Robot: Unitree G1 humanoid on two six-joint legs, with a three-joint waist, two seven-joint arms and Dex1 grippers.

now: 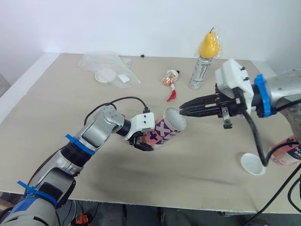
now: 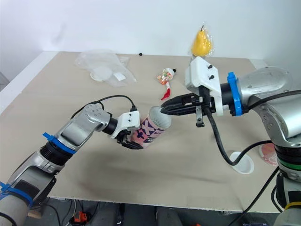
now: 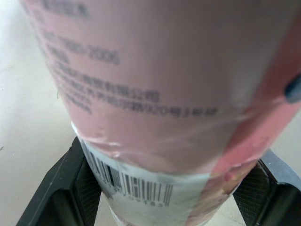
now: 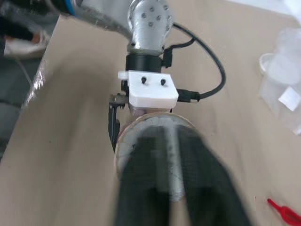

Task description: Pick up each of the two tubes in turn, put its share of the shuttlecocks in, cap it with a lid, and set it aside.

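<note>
A pink printed tube [image 1: 164, 129] is held off the table, tilted, its open mouth [image 4: 141, 123] facing right. My left gripper [image 1: 143, 141] is shut on the tube's lower end, and its black pads [image 3: 70, 188] press both sides near the barcode. My right gripper [image 1: 182, 112] points left, its fingers close together with the tips right at the tube's mouth. I see nothing between them. A second pink tube [image 1: 287, 153] lies at the table's right edge. A white lid [image 1: 252, 164] lies flat near it.
A tall drink can [image 1: 200, 70] with a yellow pear-shaped thing [image 1: 209, 44] on top stands at the back right. A small patterned ornament with a red tassel [image 1: 170, 77] lies next to it. A clear plastic bag [image 1: 108, 63] with a round white lid [image 1: 106, 75] sits at the back left.
</note>
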